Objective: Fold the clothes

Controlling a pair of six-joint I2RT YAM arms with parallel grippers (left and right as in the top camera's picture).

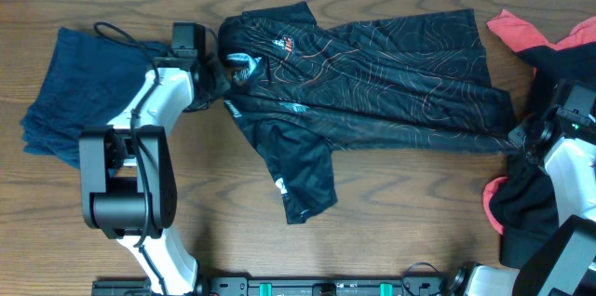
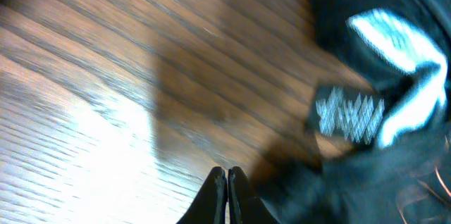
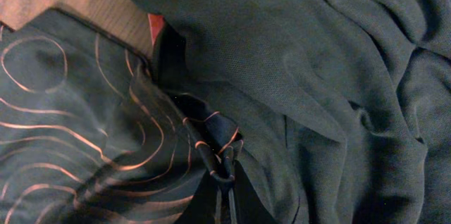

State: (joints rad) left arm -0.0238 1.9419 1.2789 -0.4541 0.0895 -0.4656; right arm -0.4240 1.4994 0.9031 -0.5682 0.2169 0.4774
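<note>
At the 9 o'clock end of the desk [image 1: 391, 231] a navy garment [image 1: 65, 82] lies in a rumpled heap, with the left arm's white links standing just beside it toward 3 o'clock. The left claw [image 1: 222, 80] sits at the collar end of the jersey [image 1: 391, 73]. In the blurred left wrist view the left claw [image 2: 227, 180] has its fingers pressed together over bare wood. No cloth shows between them, and the jersey [image 2: 394, 153] with its white neck label [image 2: 394, 34] lies just beside them toward 3 o'clock.

The jersey is spread flat across the middle of the desk, collar toward 9 o'clock and hem toward 3 o'clock. One sleeve [image 1: 303, 180] reaches out toward 6 o'clock, and the orange contour lines show over most of the body.

At the 3 o'clock end, the right claw [image 1: 523, 136] is at the jersey's hem corner. The right wrist view shows the right claw [image 3: 225, 189] clamped on a bunched fold of the jersey [image 3: 77, 111]. A plain black garment [image 3: 338, 76] lies creased against it toward 3 o'clock, and a sliver of red shows at 11 o'clock. Overhead, a red garment [image 1: 521, 31] lies toward 1 o'clock of the right claw. The plain black garment [image 1: 521, 203], red-edged, lies toward 6 o'clock of it.
</note>
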